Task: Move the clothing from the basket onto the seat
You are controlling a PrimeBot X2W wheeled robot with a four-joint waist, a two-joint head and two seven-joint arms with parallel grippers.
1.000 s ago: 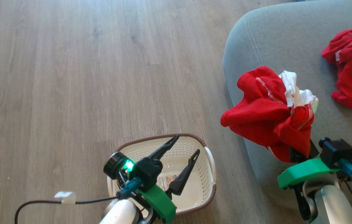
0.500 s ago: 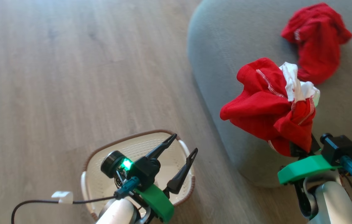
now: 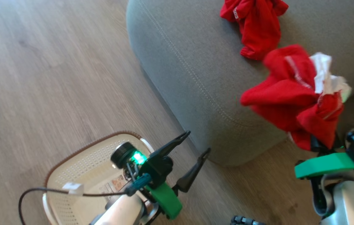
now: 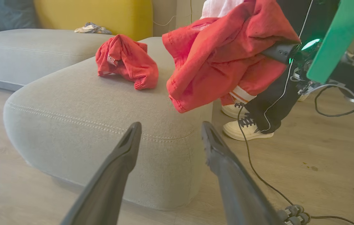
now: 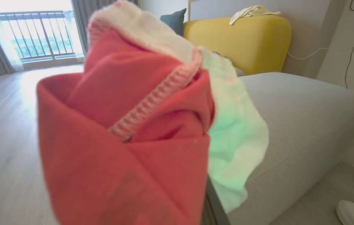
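My right gripper (image 3: 319, 145) is shut on a bunched red garment with a white part (image 3: 294, 97), held in the air beside the near corner of the grey seat (image 3: 192, 62). This held garment (image 5: 127, 131) hides most of the fingers in the right wrist view. A second red garment (image 3: 258, 25) with white lettering lies on the seat. My left gripper (image 3: 198, 142) is open with nothing in it, above the floor between the cream basket (image 3: 83, 150) and the seat. The basket's visible bottom shows a paper label and no cloth.
A person's white shoes (image 4: 245, 129) and dark trouser legs stand on the wooden floor beside the seat's far side. A yellow sofa back (image 5: 242, 40) rises behind the seat. A cable (image 4: 258, 175) trails over the floor.
The head camera has swung, so the basket and seat sit further left in the picture. The right gripper still holds the garment, which now hangs further right. The left gripper stays open.
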